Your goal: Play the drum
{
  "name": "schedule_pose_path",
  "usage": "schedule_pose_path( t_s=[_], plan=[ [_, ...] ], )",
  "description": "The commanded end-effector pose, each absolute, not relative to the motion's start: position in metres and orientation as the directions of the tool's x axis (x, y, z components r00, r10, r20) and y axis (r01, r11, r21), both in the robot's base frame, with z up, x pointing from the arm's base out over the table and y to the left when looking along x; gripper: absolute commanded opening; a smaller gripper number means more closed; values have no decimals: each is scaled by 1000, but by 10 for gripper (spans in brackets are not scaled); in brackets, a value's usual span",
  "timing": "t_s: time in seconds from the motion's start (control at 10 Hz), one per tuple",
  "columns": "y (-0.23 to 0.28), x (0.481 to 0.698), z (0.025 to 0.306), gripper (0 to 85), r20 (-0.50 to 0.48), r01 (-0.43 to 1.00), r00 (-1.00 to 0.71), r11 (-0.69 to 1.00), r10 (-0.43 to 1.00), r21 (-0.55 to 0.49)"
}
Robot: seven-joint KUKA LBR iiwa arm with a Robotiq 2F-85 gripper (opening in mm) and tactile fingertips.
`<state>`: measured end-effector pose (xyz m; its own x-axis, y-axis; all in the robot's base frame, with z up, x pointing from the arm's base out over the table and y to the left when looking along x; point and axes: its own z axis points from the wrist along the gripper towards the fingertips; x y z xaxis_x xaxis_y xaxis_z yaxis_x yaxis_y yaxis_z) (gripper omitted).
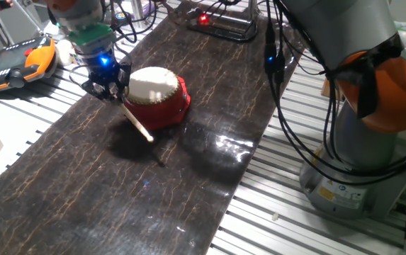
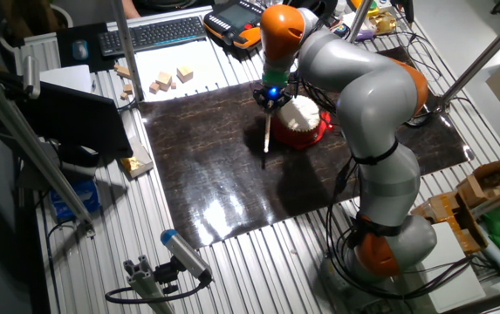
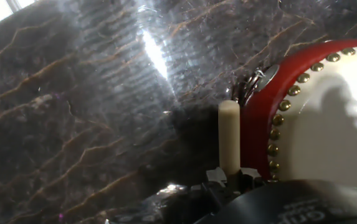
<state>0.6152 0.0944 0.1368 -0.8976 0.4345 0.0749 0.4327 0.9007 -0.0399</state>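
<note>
Your fingers [image 1: 108, 87] are pinching a pale wooden drumstick [image 1: 137, 122] at its upper end, and in this fixed view the stick is slanting down across the front of the drum [image 1: 157, 97], its tip hanging over the dark marbled mat [image 1: 117, 191] rather than over the skin. The drum is sitting on that mat, just beside the fingers, with its cream top facing up and its red body below.

In the other fixed view your fingers [image 2: 271, 98] are hovering at the drum's [image 2: 304, 119] rim, on the side toward the keyboard [image 2: 152, 33], and the drumstick [image 2: 267, 136] is pointing down toward the mat beside the drum. The desk [image 2: 258, 262] is carrying the mat, with small wooden blocks [image 2: 164, 81] lying well apart from the drum.

In the hand view the drumstick [image 3: 229, 134] is rising straight out from between the fingers, right alongside the drum's [image 3: 315, 112] studded red wall, not above the skin. The finger pads themselves are hidden low in the frame.

To strike well, you are probably needing to lift and swing the stick tip over the rim, then bring it down near the middle of the skin with a short, light tap. Watch that the shaft is not catching the studs or shoving the drum sideways.
</note>
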Motion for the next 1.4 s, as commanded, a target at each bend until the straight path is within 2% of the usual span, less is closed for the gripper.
schedule_pose_path(
  t_s=[0.0,0.7,1.3],
  plan=[
    [97,615,132,57,79,443,-892,896,445,-33],
    [127,603,72,80,62,489,-871,872,487,16],
    [131,600,58,103,88,501,-863,865,497,27]
  ],
)
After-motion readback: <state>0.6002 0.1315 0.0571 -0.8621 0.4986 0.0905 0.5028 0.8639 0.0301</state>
